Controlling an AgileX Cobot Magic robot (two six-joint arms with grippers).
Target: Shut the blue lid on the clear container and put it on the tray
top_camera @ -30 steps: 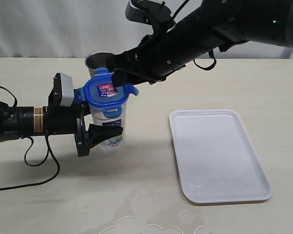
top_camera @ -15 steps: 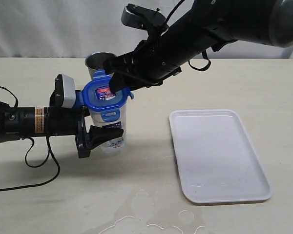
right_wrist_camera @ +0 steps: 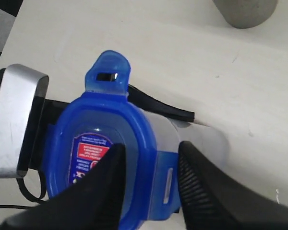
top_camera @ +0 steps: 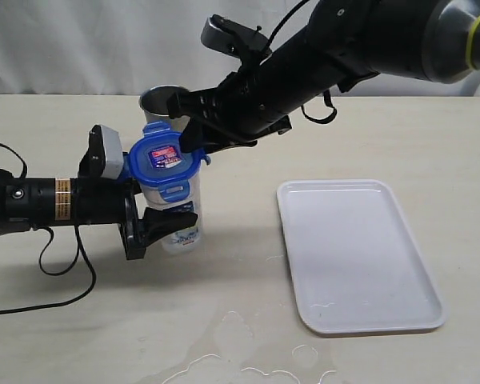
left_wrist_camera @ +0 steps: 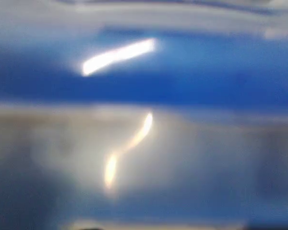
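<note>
The clear container (top_camera: 178,210) stands on the table, held from the side by my left gripper (top_camera: 164,196), which is shut on it. The blue lid (top_camera: 162,158) sits on its top, slightly tilted, with one flap sticking up (right_wrist_camera: 108,72). My right gripper (top_camera: 194,136) reaches down from the right; in the right wrist view it (right_wrist_camera: 151,151) has one finger on the lid's top and the other against a side flap, pinching the lid's edge. The white tray (top_camera: 304,192) lies to the right, apart from both. The left wrist view is only a blue and grey blur.
A steel cup (top_camera: 160,100) stands just behind the container. Puddles of water (top_camera: 232,352) lie near the table's front edge. A black cable (top_camera: 64,264) loops under the left arm.
The right gripper has come down over the lid and its fingers have narrowed onto the lid's edge. The lid and container have shifted slightly left. The left arm has stayed still.
</note>
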